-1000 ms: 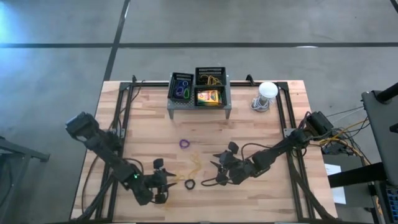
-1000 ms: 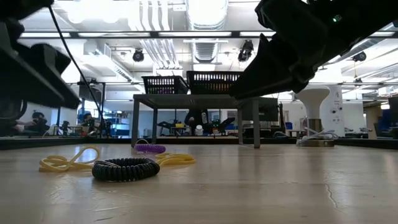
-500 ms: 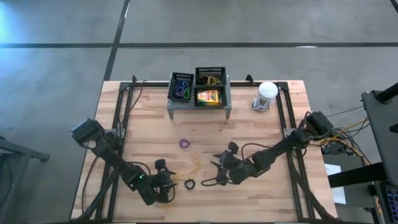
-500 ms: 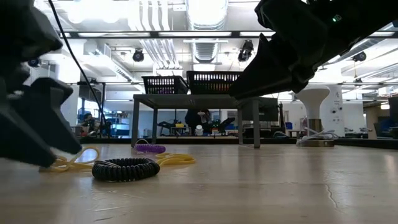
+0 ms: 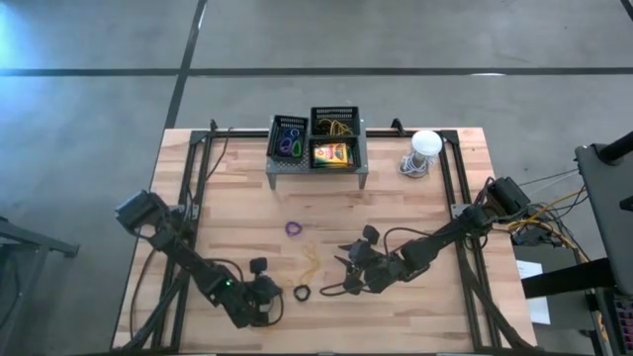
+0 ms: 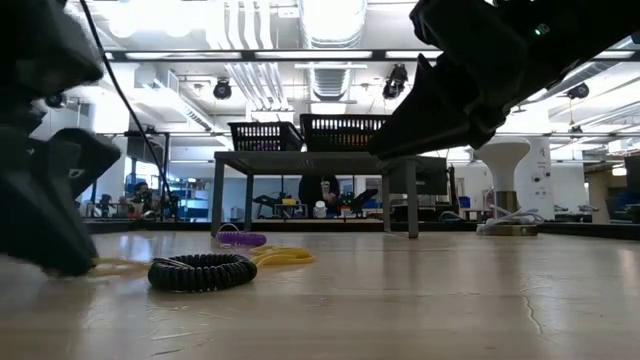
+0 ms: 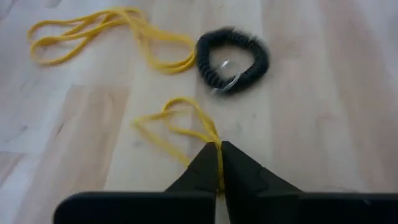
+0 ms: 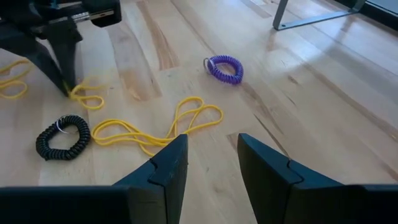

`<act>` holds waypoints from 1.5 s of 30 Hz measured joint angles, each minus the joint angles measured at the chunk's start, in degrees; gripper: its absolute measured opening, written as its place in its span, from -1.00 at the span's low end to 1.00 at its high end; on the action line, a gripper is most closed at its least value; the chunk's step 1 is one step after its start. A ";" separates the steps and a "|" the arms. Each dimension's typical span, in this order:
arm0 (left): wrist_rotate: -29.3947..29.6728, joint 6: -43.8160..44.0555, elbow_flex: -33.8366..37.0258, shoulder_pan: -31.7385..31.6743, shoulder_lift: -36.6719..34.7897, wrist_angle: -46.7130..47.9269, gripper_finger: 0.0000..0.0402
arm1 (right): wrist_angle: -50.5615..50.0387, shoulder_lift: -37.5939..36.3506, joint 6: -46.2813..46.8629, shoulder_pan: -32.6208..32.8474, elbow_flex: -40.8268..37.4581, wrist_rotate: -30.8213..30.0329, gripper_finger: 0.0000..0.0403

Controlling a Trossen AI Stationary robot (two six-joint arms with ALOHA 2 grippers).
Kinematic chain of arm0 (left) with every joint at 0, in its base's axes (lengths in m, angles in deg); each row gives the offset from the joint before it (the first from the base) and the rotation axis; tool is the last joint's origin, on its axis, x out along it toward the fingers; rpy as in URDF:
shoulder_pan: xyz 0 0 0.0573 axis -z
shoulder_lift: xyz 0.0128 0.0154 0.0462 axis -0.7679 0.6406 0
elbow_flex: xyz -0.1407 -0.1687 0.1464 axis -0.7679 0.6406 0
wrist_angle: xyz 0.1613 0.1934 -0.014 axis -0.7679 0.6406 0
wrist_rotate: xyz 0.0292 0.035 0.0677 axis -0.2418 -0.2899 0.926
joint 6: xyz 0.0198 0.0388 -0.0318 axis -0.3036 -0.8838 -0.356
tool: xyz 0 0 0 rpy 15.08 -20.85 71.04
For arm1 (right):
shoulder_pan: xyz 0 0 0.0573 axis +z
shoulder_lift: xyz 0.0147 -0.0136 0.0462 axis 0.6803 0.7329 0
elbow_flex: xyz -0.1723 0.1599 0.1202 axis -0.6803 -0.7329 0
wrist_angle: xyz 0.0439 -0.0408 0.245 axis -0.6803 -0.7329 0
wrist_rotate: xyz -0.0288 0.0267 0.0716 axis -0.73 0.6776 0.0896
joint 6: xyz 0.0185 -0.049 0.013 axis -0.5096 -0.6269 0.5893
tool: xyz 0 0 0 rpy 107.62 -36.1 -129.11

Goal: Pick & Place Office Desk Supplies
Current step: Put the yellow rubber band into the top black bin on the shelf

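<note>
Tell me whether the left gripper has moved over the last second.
Yes. In the high view the left gripper has edged toward the table's near edge, ending beside the black loop band, now shut on a yellow rubber band.

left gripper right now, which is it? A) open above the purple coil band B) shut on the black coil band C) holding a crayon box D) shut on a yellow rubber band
D: in the left wrist view the left gripper has its fingertips pinched together on a yellow rubber band, while the black coil band lies apart on the table.
</note>
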 joint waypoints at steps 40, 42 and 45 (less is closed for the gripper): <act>-28.97 -33.99 -53.27 -70.87 0.09 24.62 -0.92 | -12.77 -23.05 -14.26 24.67 -0.11 -36.85 -0.48; -29.87 -31.77 -52.61 -72.45 0.46 24.64 -0.92 | -12.81 -22.51 -14.23 24.27 -0.11 -36.81 -0.50; -30.20 -31.32 -52.38 -72.67 2.22 23.24 -0.92 | -12.58 -22.16 -14.21 23.85 -0.11 -36.82 -0.52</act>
